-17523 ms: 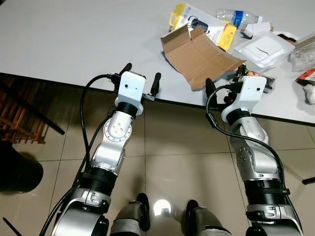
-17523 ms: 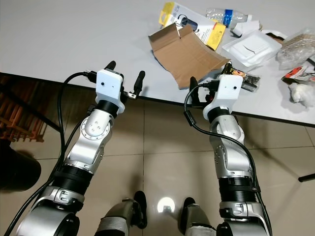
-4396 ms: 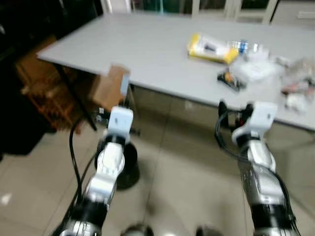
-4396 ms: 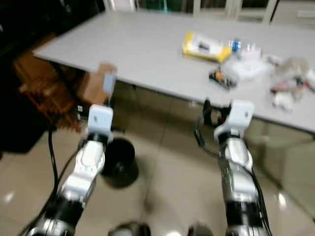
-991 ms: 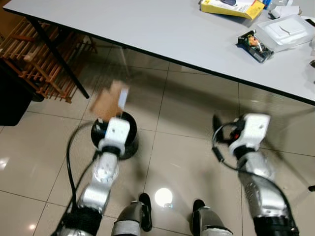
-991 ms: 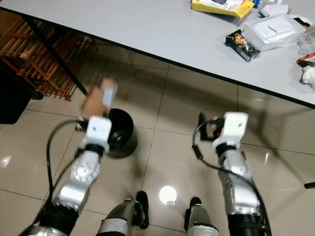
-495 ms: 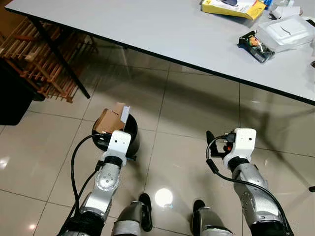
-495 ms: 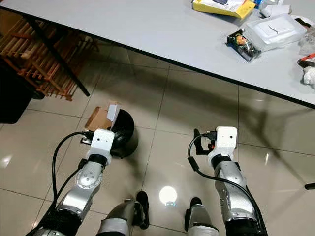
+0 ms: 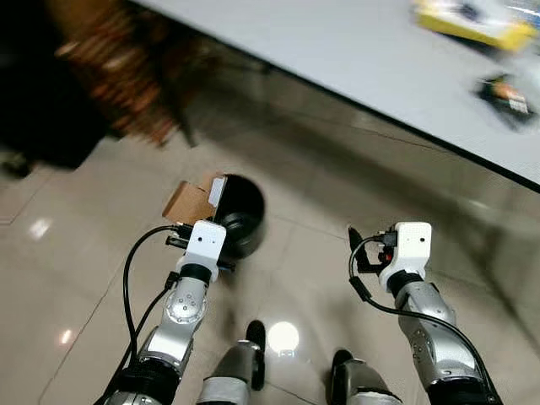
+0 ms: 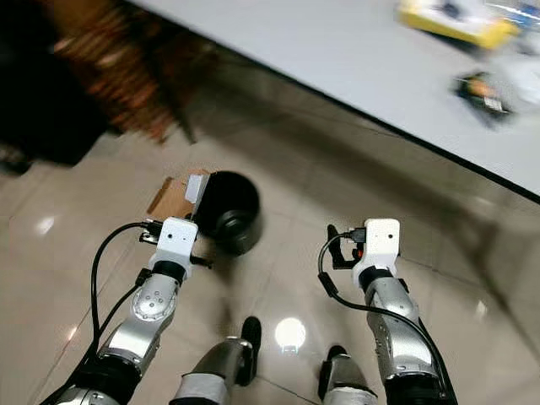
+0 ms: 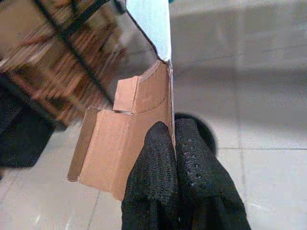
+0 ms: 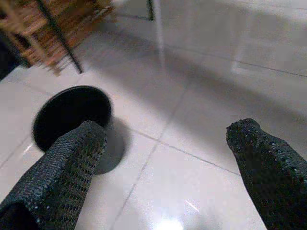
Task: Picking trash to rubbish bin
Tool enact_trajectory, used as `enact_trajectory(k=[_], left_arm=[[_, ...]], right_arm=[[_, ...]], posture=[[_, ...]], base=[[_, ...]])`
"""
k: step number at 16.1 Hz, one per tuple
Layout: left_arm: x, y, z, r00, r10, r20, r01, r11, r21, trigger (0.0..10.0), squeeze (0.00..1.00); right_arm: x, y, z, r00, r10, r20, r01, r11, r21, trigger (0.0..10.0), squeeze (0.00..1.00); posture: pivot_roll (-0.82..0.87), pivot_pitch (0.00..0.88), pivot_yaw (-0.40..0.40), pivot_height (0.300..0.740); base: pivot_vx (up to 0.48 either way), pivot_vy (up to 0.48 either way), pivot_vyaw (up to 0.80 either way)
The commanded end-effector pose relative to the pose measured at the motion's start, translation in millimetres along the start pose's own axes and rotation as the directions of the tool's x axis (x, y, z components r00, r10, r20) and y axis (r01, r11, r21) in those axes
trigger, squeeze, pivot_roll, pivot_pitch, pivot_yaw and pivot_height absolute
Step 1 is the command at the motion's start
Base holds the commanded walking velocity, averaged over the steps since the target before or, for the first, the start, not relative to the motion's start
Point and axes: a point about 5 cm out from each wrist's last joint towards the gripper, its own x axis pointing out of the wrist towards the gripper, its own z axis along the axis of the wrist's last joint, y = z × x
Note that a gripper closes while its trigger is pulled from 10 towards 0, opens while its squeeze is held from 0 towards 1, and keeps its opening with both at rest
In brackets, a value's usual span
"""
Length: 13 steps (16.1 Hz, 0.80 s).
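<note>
A folded piece of brown cardboard [image 11: 122,143] is pinched at its edge between the two black fingers [image 11: 156,182] of the left gripper [image 9: 201,221], which are pressed together on it. In the head views the cardboard is held above the tiled floor [image 9: 84,278], just beside the left rim of the black rubbish bin [image 9: 240,211] and partly overlapping it; whether it touches the rim cannot be told. The bin is seen standing upright on the tiles, round and open at the top, directly ahead of the left arm. The right gripper [image 12: 168,163] is held with its fingers spread wide apart and nothing between them; through the gap the bin [image 12: 72,115] and bare tiles are seen. The right arm is raised to the right of the bin, well apart from it. Beyond the bin a grey table [image 9: 363,59] is seen, with a yellow box [image 9: 472,21] and a small dark packet [image 9: 506,93] lying on it, both blurred. A wooden rack [image 9: 118,59] is made out to the left, under the table's edge, also blurred. The robot's two feet [image 9: 253,333] are seen on the tiles below, with a bright reflection between them.
</note>
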Motion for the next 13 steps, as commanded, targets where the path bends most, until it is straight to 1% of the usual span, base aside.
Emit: enact_trajectory(k=[1, 13], left_arm=[[-4.8, 1.4, -9.6, 0.999, -0.003, -0.033, 0.003, 1.000, 0.007, 10.0, 0.00], [-3.3, 1.2, -9.2, 1.000, -0.006, -0.028, 0.006, 1.000, 0.009, 10.0, 0.00]], right_arm=[[-2.5, 2.0, -6.7, 1.000, 0.013, -0.017, -0.013, 1.000, -0.005, 10.0, 0.00], [-3.7, 3.4, -7.9, 0.999, 0.030, -0.020, -0.030, 1.000, -0.008, 10.0, 0.00]], posture=[[0.05, 0.311, 0.084, 0.740], [0.05, 0.318, 0.082, 0.740]], base=[[0.000, 0.000, 0.80], [0.000, 0.000, 0.80]])
